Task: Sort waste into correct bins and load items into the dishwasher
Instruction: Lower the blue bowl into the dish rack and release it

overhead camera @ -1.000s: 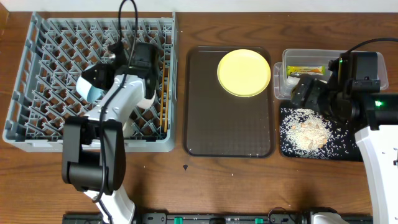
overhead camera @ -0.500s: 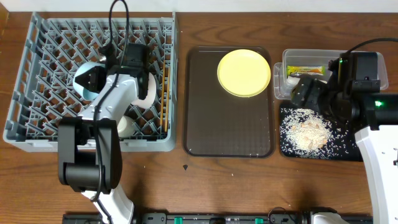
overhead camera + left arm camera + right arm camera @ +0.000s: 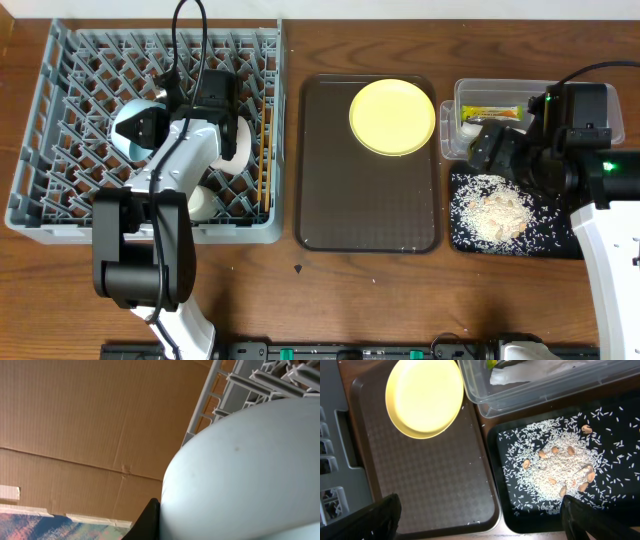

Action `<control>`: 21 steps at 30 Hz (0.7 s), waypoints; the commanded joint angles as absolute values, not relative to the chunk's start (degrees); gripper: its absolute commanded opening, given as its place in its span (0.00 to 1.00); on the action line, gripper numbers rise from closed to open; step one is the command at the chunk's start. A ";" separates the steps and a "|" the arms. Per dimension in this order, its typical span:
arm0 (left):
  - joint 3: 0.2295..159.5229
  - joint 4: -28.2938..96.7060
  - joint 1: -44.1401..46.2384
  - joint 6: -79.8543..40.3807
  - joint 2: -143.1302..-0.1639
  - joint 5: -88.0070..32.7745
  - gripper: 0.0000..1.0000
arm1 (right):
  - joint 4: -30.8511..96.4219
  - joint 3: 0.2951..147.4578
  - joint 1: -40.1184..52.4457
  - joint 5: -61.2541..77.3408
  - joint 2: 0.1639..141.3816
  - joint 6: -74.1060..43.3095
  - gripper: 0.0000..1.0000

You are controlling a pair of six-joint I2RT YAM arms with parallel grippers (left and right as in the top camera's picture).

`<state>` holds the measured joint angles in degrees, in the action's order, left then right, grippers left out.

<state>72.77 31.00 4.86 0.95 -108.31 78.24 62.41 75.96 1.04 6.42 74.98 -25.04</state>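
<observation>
Two bins sit at the desk's right in the overhead view. The clear tub (image 3: 490, 84) holds the green-and-yellow wrapper (image 3: 492, 113), and the black tray (image 3: 462, 238) holds rice crumbs (image 3: 492, 212). The yellow plate (image 3: 392, 117) lies on the brown tray (image 3: 365, 210). Over the grey rack (image 3: 60, 190), my left pincer (image 3: 150, 125) is clamped on the light blue bowl (image 3: 126, 132). A white bowl (image 3: 243, 150) and the chopsticks (image 3: 263, 160) lie in the rack. My left wrist view is filled by that blue bowl against the rack's pegs. My right wrist view shows my right pincer (image 3: 480, 502) spread wide above the trays, and a white scrap (image 3: 530, 372) in the tub. The wrapper's print is too small to read.
</observation>
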 commanded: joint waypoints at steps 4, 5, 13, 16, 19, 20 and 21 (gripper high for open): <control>72.44 30.55 4.19 -2.92 -108.33 72.69 0.08 | 62.61 76.36 1.19 6.48 74.96 -25.08 0.99; 72.44 30.55 4.19 -3.86 -108.33 72.36 0.08 | 62.61 76.36 1.19 6.48 74.96 -25.08 0.99; 72.44 30.57 4.19 -5.23 -108.31 74.85 0.08 | 62.65 76.36 1.19 6.50 74.96 -25.08 0.99; 72.44 30.55 4.19 -5.21 -108.27 78.72 0.08 | 62.67 76.36 1.19 6.50 74.96 -25.08 0.99; 72.49 30.55 4.19 -5.21 -108.18 81.41 0.08 | 62.63 76.36 1.19 6.50 74.96 -25.08 0.99; 72.51 30.55 4.19 -5.19 -108.16 81.87 0.08 | 62.63 76.36 1.19 6.50 74.96 -25.08 0.99; 72.62 30.52 4.19 -5.21 -108.16 81.95 0.08 | 62.63 76.36 1.19 6.50 74.96 -25.08 0.99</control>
